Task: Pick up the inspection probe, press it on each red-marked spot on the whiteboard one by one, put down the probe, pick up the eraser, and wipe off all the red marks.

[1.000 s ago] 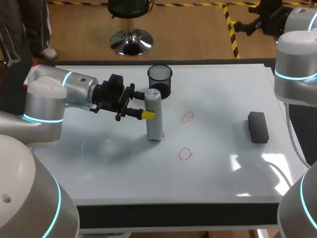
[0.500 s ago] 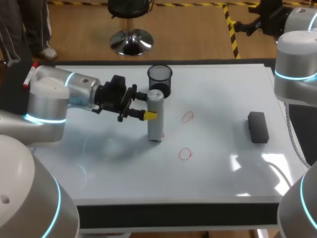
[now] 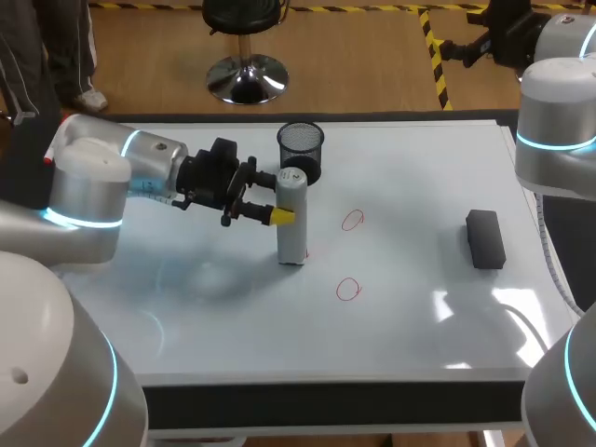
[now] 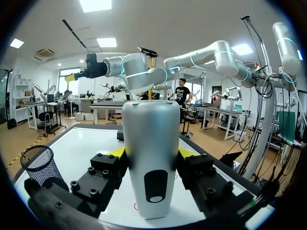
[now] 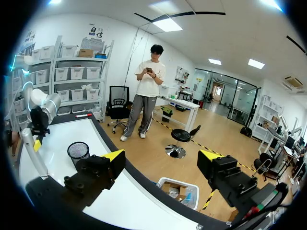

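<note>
The inspection probe (image 3: 291, 223), a pale grey cylinder, stands upright on the whiteboard (image 3: 419, 168). Its foot rests on a red mark (image 3: 306, 253) that barely shows. My left gripper (image 3: 282, 212) comes in sideways and is shut on the probe's upper part. In the left wrist view the probe (image 4: 151, 124) fills the gap of the left gripper (image 4: 151, 153), with both yellow fingers against its sides. Two red circles (image 3: 352, 220) (image 3: 347, 289) lie to the probe's right. The black eraser (image 3: 485, 238) lies far right. My right gripper (image 5: 163, 163) hangs open and empty beyond the table's far edge.
A black mesh cup (image 3: 300, 147) stands just behind the probe, close to the left gripper's fingers. My right arm (image 3: 556, 130) rises at the table's right edge, near the eraser.
The left arm's wrist has shifted slightly to the right. The probe still stands upright on the same spot, and the right arm has not moved.
</note>
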